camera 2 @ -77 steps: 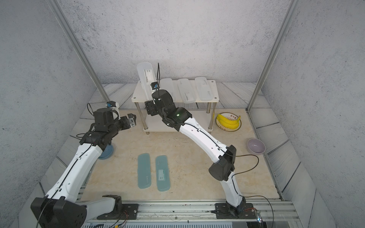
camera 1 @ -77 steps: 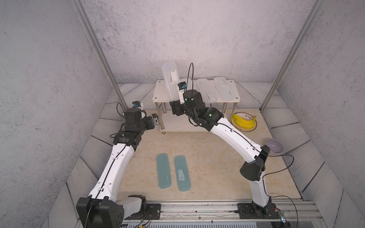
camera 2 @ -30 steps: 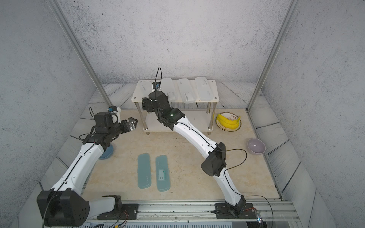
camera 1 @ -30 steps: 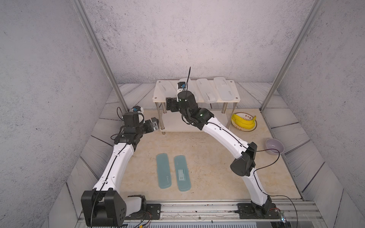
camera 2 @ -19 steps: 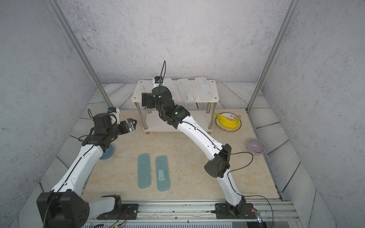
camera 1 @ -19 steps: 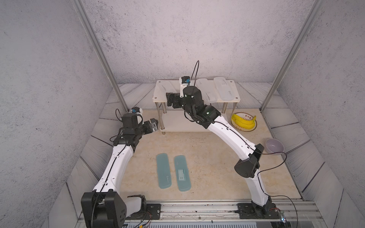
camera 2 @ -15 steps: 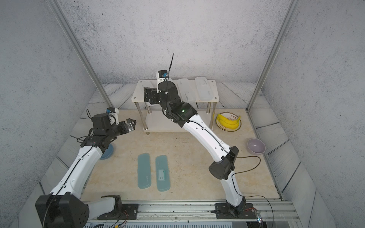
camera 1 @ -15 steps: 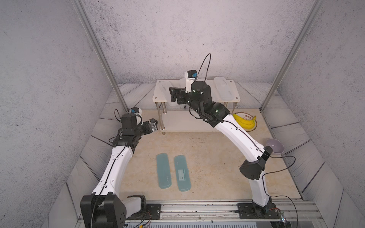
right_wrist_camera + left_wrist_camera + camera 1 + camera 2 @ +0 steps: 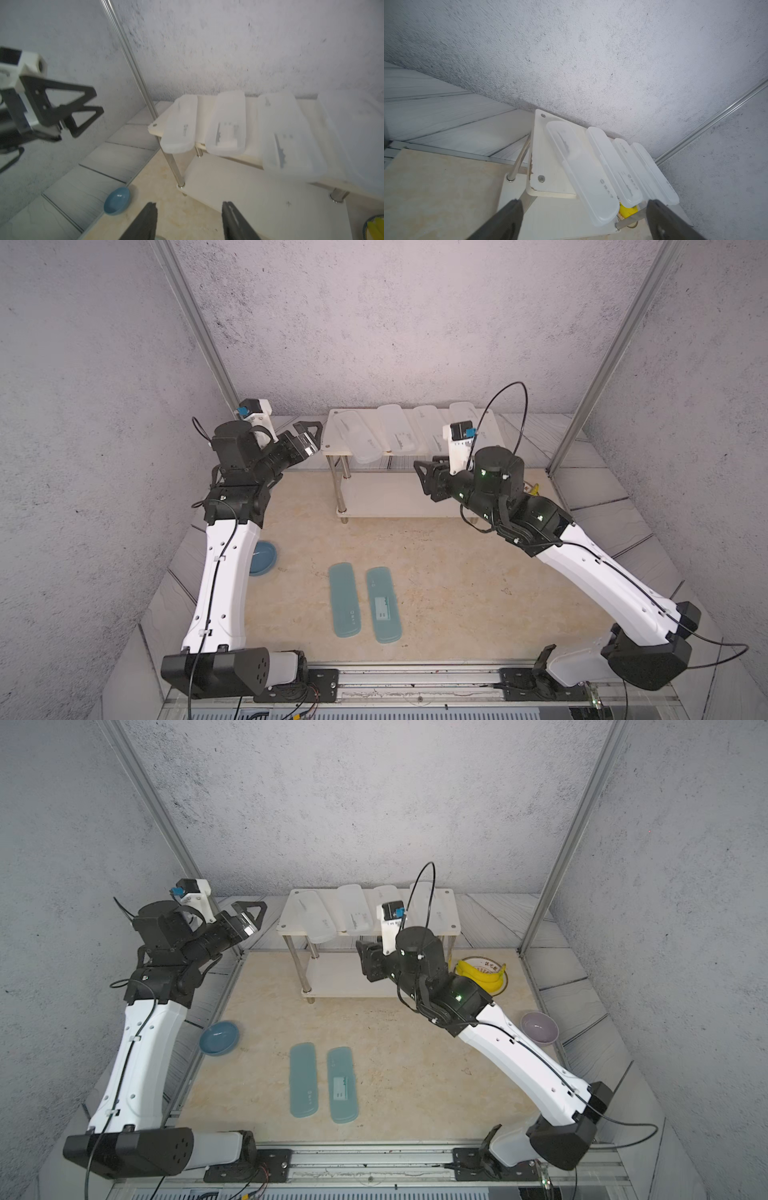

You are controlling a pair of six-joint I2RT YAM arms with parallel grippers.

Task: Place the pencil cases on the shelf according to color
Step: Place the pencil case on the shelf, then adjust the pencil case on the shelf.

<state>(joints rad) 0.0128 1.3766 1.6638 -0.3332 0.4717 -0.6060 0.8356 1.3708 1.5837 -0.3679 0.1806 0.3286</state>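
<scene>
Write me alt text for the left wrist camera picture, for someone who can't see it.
Four frosted white pencil cases lie side by side on the top board of a small white shelf, their near ends overhanging its edge, against a speckled grey wall. In the foreground the left gripper shows its two dark jaws spread wide, holding nothing.

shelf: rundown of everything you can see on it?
The shelf is a small two-tier rack: two white boards on shiny metal legs, with screws at the top corners. It stands upright at the back of the tabletop, near the wall. Four frosted white cases lie side by side on the top board; at least three overhang its front edge. The lower board looks bare where visible.
</scene>
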